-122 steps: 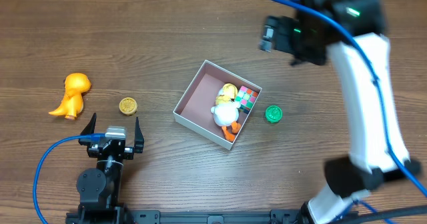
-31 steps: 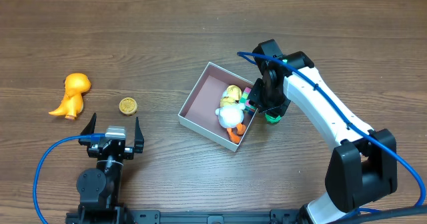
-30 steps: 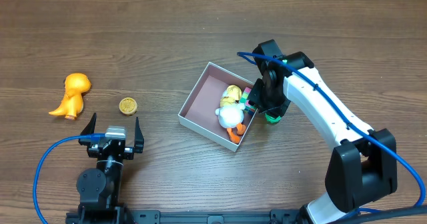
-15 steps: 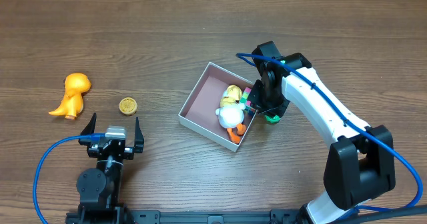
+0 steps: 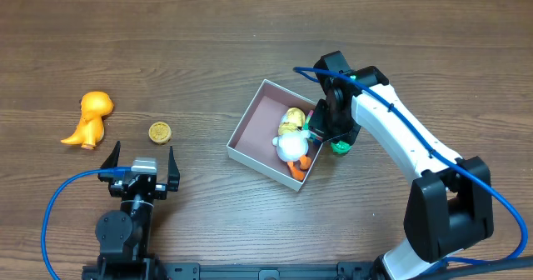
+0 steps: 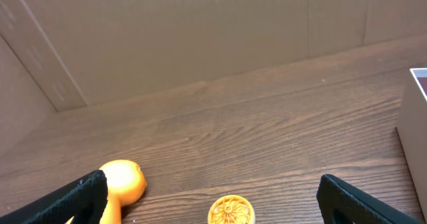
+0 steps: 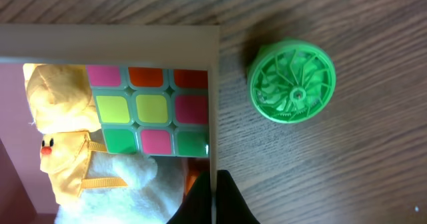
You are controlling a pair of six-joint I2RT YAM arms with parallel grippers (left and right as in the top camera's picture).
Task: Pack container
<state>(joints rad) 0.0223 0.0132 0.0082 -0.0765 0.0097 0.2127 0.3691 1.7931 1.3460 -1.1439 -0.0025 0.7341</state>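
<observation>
container cropped, orange toy partly cropped

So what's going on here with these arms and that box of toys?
The right gripper is pinched shut on the right wall of the container. Inside lie a plush duck and a colour cube; a green disc sits on the table just outside that wall. The left gripper rests open, holding nothing, near a yellow disc and an orange dinosaur, both outside the container.

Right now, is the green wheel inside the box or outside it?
Outside: the green wheel lies on the table, apart from the box wall.
</observation>
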